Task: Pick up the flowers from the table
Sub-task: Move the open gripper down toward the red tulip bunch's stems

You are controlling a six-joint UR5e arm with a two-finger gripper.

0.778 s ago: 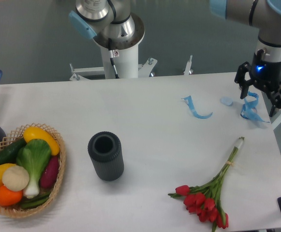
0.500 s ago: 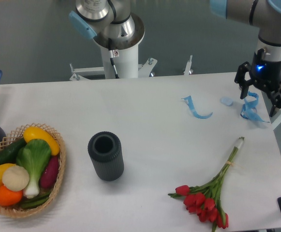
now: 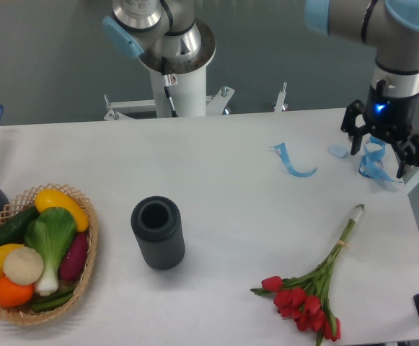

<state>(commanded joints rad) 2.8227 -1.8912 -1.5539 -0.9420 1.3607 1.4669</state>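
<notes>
White and smooth, the bench (image 3: pixel 216 166) filled most of the view under a grey backdrop. At its far right edge the tool (image 3: pixel 377 161) hung with its dark fingers (image 3: pixel 354 138) spread wide, holding nothing. Curled blue ribbon scraps (image 3: pixel 374 163) lay right below it, and another blue strip (image 3: pixel 291 163) lay a little to the left. Nearer the front right corner, well apart from the tool, the flowers (image 3: pixel 311 290) lay flat, red heads toward the front edge, pale stem ends pointing back. A dark ribbed cylinder (image 3: pixel 158 232) stood upright mid-bench. A wicker basket of vegetables (image 3: pixel 36 252) sat at the left edge.
</notes>
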